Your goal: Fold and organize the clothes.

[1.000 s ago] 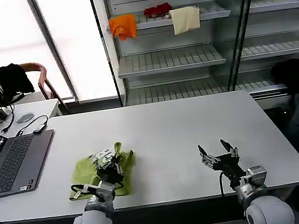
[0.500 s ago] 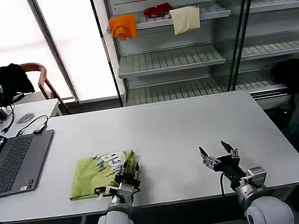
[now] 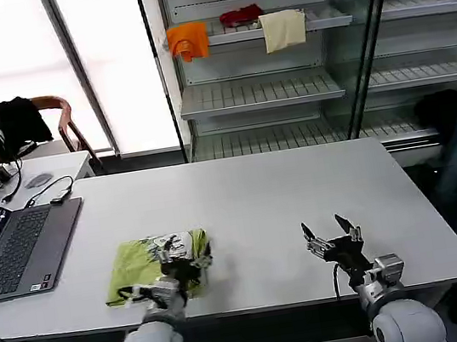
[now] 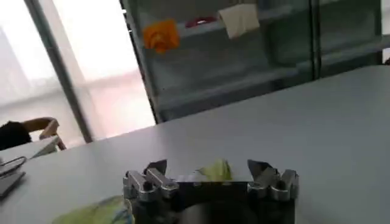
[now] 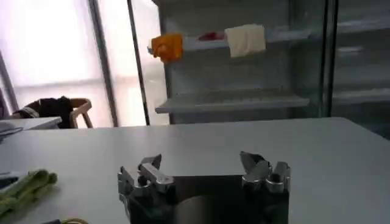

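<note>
White table (image 3: 242, 203) before glass-fronted shelving (image 3: 284, 85) holding orange (image 3: 188, 39), red (image 3: 241, 16) and cream (image 3: 283, 29) cloths. An open laptop (image 3: 16, 246) lies at the table's left edge. The lime-green T-shirt (image 3: 139, 266), folded into a rough rectangle with its pale print (image 3: 166, 245) upward, lies just right of the laptop near the front edge. The left gripper (image 3: 183, 268), fingers spread and grasping nothing, sits at the T-shirt's right edge. The right gripper (image 3: 332, 241), likewise spread and empty, hovers over bare table well to the right of the T-shirt.
</note>
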Available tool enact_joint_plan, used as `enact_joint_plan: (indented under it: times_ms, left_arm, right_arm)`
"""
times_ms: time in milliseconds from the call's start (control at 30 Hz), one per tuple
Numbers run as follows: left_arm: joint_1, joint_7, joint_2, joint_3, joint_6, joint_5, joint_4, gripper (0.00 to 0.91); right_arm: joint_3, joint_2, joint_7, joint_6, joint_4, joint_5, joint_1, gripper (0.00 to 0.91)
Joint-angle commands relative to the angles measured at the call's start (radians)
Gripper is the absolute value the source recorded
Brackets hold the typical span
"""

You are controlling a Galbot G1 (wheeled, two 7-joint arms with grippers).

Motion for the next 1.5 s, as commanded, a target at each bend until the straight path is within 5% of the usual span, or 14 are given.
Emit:
enact_joint_plan:
  times_ms: [33,167,1033,1133,1367,1500]
  left_arm:
    - [-0.008,0.003,0.206,-0.353,0.011,-0.398,0.005,0.907]
    - [0.010,0.013,0.249,-0.401,0.024,-0.476,0.058,0.907]
    - [0.010,0.035,0.158,-0.302,0.006,-0.463,0.220,0.887]
    - [0.012,0.047,0.151,-0.299,-0.005,-0.468,0.223,0.705]
    - [0.016,0.067,0.127,-0.285,-0.019,-0.476,0.217,0.081]
    - [0.012,0.066,0.115,-0.277,-0.039,-0.479,0.218,0.010]
  right_arm:
    - [-0.013,0.006,0.001,-0.002,-0.002,-0.007,0.004,0.907]
    - [-0.031,0.019,0.004,-0.005,-0.009,-0.023,0.014,0.907]
    - [-0.012,0.016,0.007,-0.005,-0.002,-0.034,-0.011,0.907]
    - [-0.014,0.017,0.008,-0.004,-0.005,-0.034,-0.009,0.907]
    - [-0.019,0.017,0.009,-0.004,-0.006,-0.034,-0.003,0.907]
    - [-0.024,0.017,0.003,-0.003,0.004,-0.034,-0.011,0.907]
